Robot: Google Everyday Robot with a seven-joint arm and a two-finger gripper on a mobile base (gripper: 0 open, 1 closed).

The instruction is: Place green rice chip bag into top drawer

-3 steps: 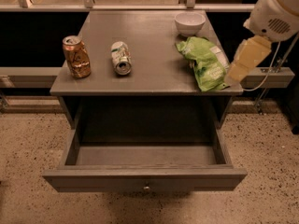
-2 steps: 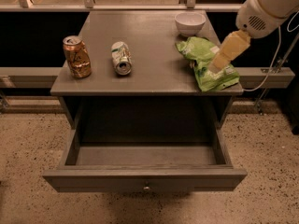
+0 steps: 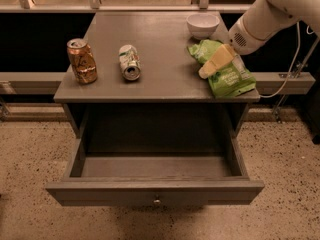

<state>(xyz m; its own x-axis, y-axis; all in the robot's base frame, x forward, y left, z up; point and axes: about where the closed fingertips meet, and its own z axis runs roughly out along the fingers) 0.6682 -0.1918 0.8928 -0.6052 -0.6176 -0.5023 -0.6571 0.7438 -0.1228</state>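
Speckled flooring (image 3: 30,154) surrounds a grey table (image 3: 160,39) with dark shelving behind it.

Nearest the camera, the top drawer (image 3: 155,188) is pulled fully out, its knob (image 3: 157,201) centred on the front panel. No item is visible on the drawer floor. Opening the drawer is therefore judged complete.

On the table's right front corner lies the green rice chip bag (image 3: 231,80), flat and crinkled, one end close to the edge. It rests on the table, not in the drawer.

The hand (image 3: 207,70) is directly over the left part of the bag, angled down from the white arm (image 3: 265,19) that enters from the upper right. It appears to touch or nearly touch the foil. Whether it is apart or clamped cannot be told, and no lift is evident.

Farther left, a brown can (image 3: 82,60) stands upright and a green-and-white can (image 3: 130,62) lies on its side, both well apart from the bag. A white bowl (image 3: 202,25) sits at the rear.

Outstanding, by judgement: secure the bag, carry it forward over the table edge, lower it into the drawer, release.
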